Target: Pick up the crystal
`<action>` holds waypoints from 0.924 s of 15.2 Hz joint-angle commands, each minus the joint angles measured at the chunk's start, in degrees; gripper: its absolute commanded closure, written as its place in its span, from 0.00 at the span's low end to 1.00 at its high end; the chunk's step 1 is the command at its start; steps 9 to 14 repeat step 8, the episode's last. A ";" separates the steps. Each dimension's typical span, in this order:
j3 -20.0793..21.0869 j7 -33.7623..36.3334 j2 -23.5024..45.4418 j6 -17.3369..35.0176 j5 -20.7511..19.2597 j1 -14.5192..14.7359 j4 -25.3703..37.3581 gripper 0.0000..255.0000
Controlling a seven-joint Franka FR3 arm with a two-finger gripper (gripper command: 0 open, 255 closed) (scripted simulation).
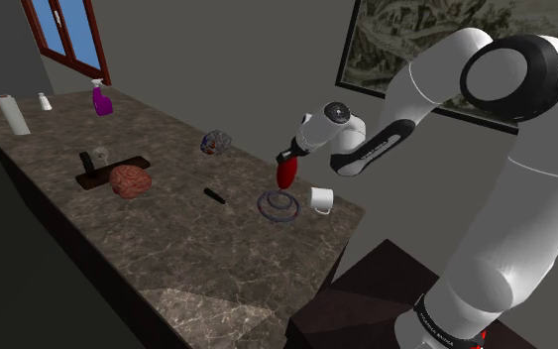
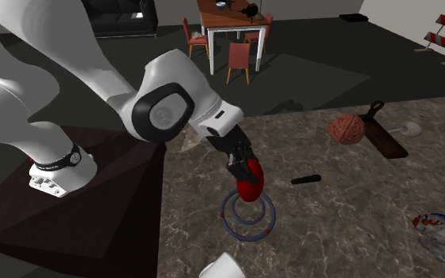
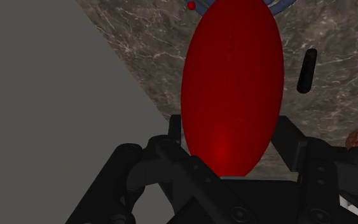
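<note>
The crystal (image 1: 285, 174) is a smooth red egg-shaped piece. My black gripper (image 1: 287, 159) is shut on its upper end and holds it a little above a dark ring-shaped stand (image 1: 279, 205) on the marble counter. In the second exterior view the crystal (image 2: 250, 182) hangs from the gripper (image 2: 240, 167) over the ring stand (image 2: 247, 215), which carries small red beads. In the wrist view the crystal (image 3: 232, 86) sits between the two fingers (image 3: 174, 130), with the gripper (image 3: 231, 137) clasped on its near end.
A white mug (image 1: 321, 199) lies beside the ring stand near the counter's end. A small black stick (image 1: 214, 195), a brain-like pink object (image 1: 129, 180) by a dark board, a crumpled blue-grey thing (image 1: 215, 142), a purple spray bottle (image 1: 100, 98) and a paper roll (image 1: 12, 114) also rest on the counter.
</note>
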 commanded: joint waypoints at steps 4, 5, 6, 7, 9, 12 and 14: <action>4.86 -12.07 -3.51 -2.15 12.69 -3.38 -1.76 1.00; 5.66 -14.20 -4.17 -2.59 15.00 -3.89 -2.01 1.00; 6.35 -16.27 -4.82 -3.04 17.26 -4.28 -2.23 1.00; 6.40 -16.59 -4.92 -3.11 17.61 -4.30 -2.26 1.00; 6.39 -16.59 -4.92 -3.11 17.62 -4.28 -2.26 1.00; 6.39 -16.59 -4.92 -3.11 17.62 -4.28 -2.26 1.00; 6.39 -16.59 -4.92 -3.11 17.62 -4.28 -2.26 1.00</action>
